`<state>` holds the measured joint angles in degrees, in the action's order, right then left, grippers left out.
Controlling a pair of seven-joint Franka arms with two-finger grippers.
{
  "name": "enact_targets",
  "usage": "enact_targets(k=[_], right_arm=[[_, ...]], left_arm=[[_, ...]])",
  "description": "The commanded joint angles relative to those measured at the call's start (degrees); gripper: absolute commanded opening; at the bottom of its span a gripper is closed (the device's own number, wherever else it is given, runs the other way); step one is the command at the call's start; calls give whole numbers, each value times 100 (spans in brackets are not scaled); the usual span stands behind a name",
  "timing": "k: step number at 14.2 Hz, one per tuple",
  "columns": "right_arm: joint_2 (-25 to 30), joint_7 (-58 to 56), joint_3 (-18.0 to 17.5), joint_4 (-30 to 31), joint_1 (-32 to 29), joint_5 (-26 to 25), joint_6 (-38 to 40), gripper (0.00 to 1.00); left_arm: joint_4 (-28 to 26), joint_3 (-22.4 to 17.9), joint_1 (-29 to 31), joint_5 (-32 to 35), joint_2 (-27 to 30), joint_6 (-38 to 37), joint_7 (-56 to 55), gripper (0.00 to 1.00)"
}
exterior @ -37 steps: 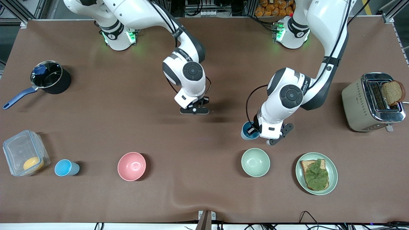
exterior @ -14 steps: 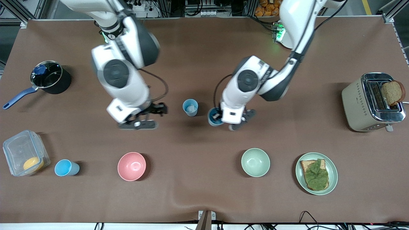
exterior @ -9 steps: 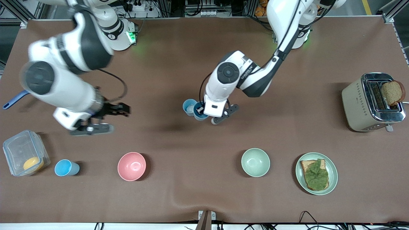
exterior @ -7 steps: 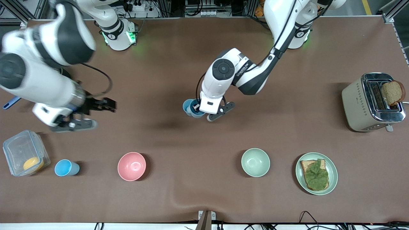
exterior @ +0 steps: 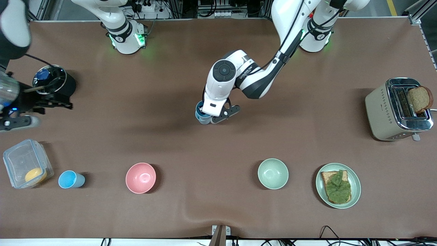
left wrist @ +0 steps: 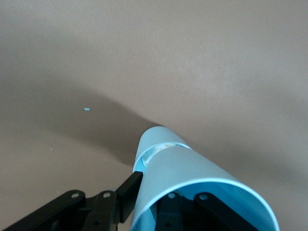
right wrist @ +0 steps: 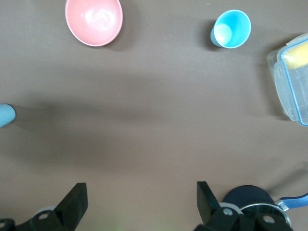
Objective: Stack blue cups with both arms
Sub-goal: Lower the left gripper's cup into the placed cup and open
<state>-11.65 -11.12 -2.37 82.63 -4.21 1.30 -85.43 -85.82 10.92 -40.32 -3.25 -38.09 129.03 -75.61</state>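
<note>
My left gripper (exterior: 209, 114) is shut on the rim of a blue cup (exterior: 203, 118), one finger inside and one outside. It holds that cup upright at mid-table. In the left wrist view the held cup (left wrist: 192, 178) has its base inside the mouth of the paler blue cup (left wrist: 144, 156), which stands under it. My left gripper shows there (left wrist: 149, 192). My right gripper (exterior: 51, 102) is open and empty, in the air beside the black pot. Its fingers stand wide apart in the right wrist view (right wrist: 139, 207). A brighter blue cup (exterior: 70, 179) (right wrist: 231, 29) stands alone beside the plastic box.
A black pot (exterior: 54, 83) with a blue handle and a clear plastic box (exterior: 25, 164) are at the right arm's end. A pink bowl (exterior: 140, 177), a pale green bowl (exterior: 272, 173) and a plate (exterior: 320, 187) with toast stand nearer the camera. A toaster (exterior: 392, 109) is at the left arm's end.
My left gripper carried its cup toward the right arm's end and brought it onto the paler cup. My right arm swung away, open, toward the pot.
</note>
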Motion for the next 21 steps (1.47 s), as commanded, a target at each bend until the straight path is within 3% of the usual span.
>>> enact_targets(k=[1, 2, 4, 5, 6, 8, 15, 21], right_arm=[[898, -224, -36, 1260, -133, 37, -639, 100], [1188, -224, -26, 1708, -124, 37, -920, 100], [1279, -198, 43, 1810, -89, 46, -949, 100], [1262, -189, 209, 1749, -37, 46, -949, 100], [1253, -207, 315, 1722, -2, 37, -949, 100], [1253, -215, 360, 1573, 34, 28, -993, 100], [1270, -286, 352, 1520, 104, 37, -818, 100], [1244, -242, 343, 1441, 131, 28, -844, 100]], left_arm=[[162, -55, -90, 262, -146, 8, -77, 0], [171, -55, -90, 385, -181, 42, -77, 0], [171, -55, -151, 448, -216, 113, -59, 0], [180, -47, -169, 439, -217, 157, -50, 23], [180, -90, -195, 561, -234, 253, -15, 99], [206, -99, -301, 1192, -217, 429, -102, 100], [356, -117, -205, 1309, 55, 421, -50, 100], [338, -810, 260, 1476, 696, 272, -59, 100]])
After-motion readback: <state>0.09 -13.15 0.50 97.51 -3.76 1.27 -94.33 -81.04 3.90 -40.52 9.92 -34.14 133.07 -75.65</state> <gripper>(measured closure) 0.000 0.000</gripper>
